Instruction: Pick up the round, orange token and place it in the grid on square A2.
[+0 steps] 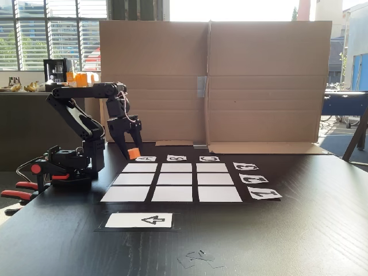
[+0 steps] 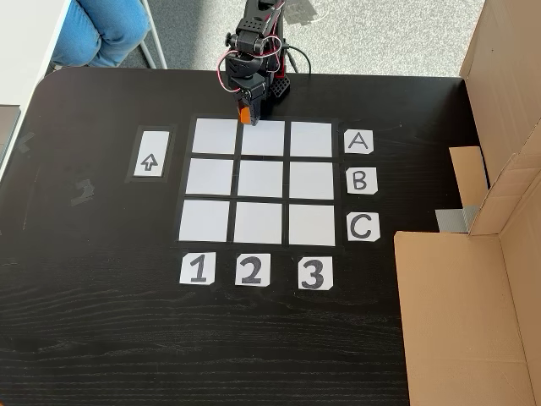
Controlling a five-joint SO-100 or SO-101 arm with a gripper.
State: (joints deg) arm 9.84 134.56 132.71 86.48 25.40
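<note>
The orange token (image 1: 134, 153) is pinched between the fingers of my black gripper (image 1: 130, 154), which points down at the left, just beyond the grid's (image 1: 172, 182) far-left corner near the A card. In the other fixed view the token (image 2: 246, 113) and gripper (image 2: 246, 117) hang over the grid's (image 2: 262, 180) top edge, at the upper-left corner of square A2 (image 2: 264, 138). Square A2 (image 1: 133, 179) is bare white paper, in the left column's middle row. The token is held clear of the table.
A tall cardboard wall (image 1: 230, 80) stands behind the grid, and its flap (image 2: 465, 321) lies on the table. A white arrow card (image 1: 140, 220) lies beside row 1. Red clamps (image 1: 20, 192) hold the arm's base. A seated person's legs (image 2: 101, 30) are past the table corner.
</note>
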